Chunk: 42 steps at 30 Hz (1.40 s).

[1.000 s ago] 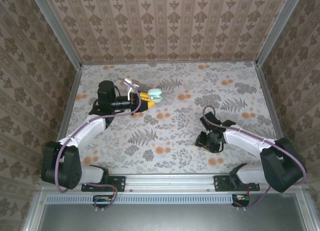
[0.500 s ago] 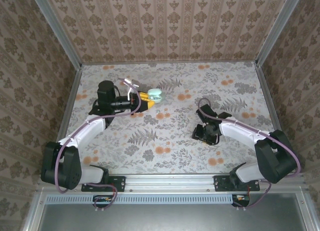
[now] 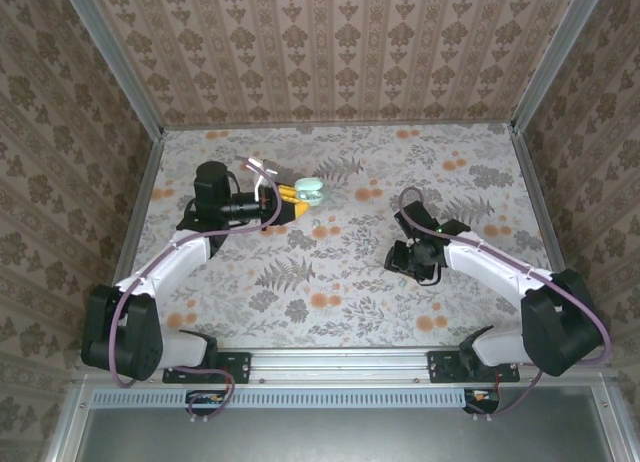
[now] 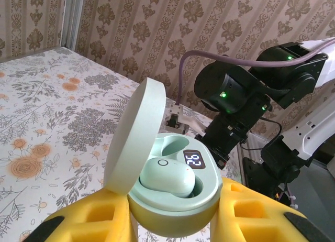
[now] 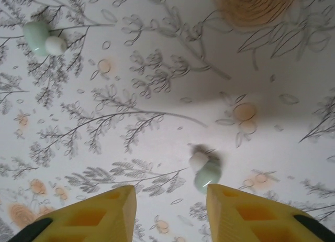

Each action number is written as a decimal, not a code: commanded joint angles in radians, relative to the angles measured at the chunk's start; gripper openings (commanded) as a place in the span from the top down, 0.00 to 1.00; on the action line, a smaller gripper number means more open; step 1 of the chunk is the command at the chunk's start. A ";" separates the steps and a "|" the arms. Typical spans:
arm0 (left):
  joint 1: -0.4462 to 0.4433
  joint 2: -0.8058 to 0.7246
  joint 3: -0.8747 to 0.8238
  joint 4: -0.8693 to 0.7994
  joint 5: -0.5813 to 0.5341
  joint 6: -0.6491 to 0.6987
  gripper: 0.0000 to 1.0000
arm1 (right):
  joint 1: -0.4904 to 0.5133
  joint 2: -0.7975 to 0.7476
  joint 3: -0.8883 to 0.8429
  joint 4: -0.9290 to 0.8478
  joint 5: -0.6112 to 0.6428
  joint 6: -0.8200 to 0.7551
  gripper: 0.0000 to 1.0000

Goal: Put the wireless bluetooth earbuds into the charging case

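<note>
My left gripper [image 3: 297, 199] [image 4: 175, 223] is shut on the charging case [image 3: 311, 189] [image 4: 178, 205], a pale mint-green pebble held between yellow fingers [image 4: 89, 221]. Its lid [image 4: 137, 132] stands open. One mint earbud [image 4: 166, 176] sits in a well beside a lit display. My right gripper [image 3: 402, 258] [image 5: 170, 200] is open and points down at the table. A second mint earbud [image 5: 205, 169] with a white tip lies on the cloth just ahead of the right finger [image 5: 251, 216], slightly blurred. A third earbud [image 5: 44, 39] lies farther off to the upper left.
The flowered tablecloth [image 3: 330, 282] covers the whole table, with patterned walls [image 3: 350, 52] round three sides. The right arm [image 4: 246, 95] with its purple cable shows behind the case in the left wrist view. Bare cloth lies between the arms.
My right gripper has moved away from the front edge, and its jaws have narrowed a little. The left gripper and the case have not moved.
</note>
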 commanded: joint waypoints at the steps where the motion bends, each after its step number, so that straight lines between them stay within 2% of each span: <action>1: 0.005 -0.030 0.025 -0.003 0.012 0.025 0.98 | -0.029 0.020 0.005 -0.018 0.018 -0.053 0.65; 8: 0.006 -0.040 0.021 -0.010 0.005 0.026 0.98 | -0.024 0.176 0.127 -0.018 -0.049 -0.158 0.84; 16: 0.008 -0.044 0.026 -0.024 0.004 0.033 0.98 | -0.007 0.343 0.190 -0.071 -0.123 -0.210 0.95; 31: 0.011 -0.040 0.028 -0.026 0.005 0.035 0.98 | -0.052 0.319 0.120 -0.168 -0.002 -0.225 0.97; 42: 0.011 -0.040 0.029 -0.025 0.004 0.033 0.98 | -0.109 0.282 0.070 -0.171 0.011 -0.225 0.95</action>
